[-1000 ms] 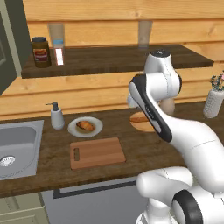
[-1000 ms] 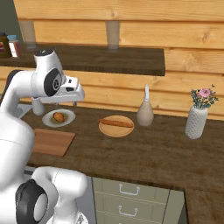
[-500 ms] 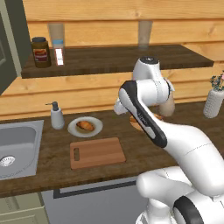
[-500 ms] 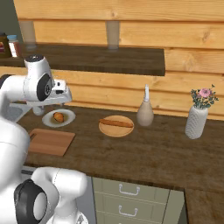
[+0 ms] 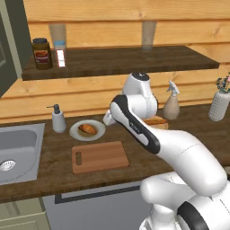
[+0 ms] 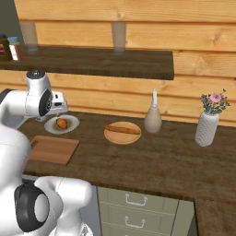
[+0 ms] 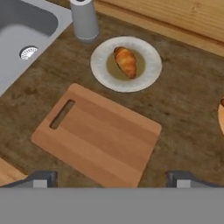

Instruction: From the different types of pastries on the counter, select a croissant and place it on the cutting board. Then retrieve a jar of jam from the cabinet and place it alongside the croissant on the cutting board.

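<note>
One dark jar [image 5: 42, 53], red label, writing unreadable, on shelf [image 5: 121, 60].

Your arm rises from the base, bends at a high elbow and reaches forward and left, with the wrist turned down over the tabletop's middle strip, short of its back edge. The gripper [image 7: 111, 177] hangs above the tabletop, touching nothing. In the hand view its two dark fingertips [image 7: 41, 179] sit far apart at the bottom, so the jaws stand wide and hold nothing.
</note>
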Tool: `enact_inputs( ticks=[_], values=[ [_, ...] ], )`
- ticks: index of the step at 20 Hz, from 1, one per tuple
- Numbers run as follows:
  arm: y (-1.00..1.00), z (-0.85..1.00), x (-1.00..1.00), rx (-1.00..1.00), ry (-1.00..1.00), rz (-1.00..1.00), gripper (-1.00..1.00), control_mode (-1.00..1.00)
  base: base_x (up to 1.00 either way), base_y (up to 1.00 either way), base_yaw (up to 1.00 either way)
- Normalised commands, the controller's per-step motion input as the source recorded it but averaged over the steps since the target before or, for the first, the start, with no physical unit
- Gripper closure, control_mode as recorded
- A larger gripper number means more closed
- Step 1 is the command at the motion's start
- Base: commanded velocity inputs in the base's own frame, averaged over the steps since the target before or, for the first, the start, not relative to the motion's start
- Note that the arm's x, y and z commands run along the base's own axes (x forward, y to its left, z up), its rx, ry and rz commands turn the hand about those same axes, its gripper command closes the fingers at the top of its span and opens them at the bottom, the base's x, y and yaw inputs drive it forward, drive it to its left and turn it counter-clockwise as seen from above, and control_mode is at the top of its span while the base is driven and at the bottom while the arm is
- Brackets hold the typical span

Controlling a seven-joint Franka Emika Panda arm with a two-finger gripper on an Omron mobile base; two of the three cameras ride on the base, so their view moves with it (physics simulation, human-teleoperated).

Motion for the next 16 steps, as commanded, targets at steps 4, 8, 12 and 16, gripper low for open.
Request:
enact_inputs(
  ticks=[4, 8, 12, 16],
  values=[
    [0.19, -0.17, 0.6, 0.0, 0.0, 0.0, -1.0, -1.0, 0.0, 0.0, 0.0],
    [0.17, -0.27, 0.39, 0.0, -0.03, 0.0, -1.0, -1.0, 0.0, 0.0, 0.0],
    [0.15, -0.35, 0.17, 0.0, -0.1, 0.01, -1.0, -1.0, 0.0, 0.0, 0.0],
    [0.17, -0.41, 0.25, 0.0, -0.21, 0.02, -1.0, -1.0, 0.0, 0.0, 0.0]
  ],
)
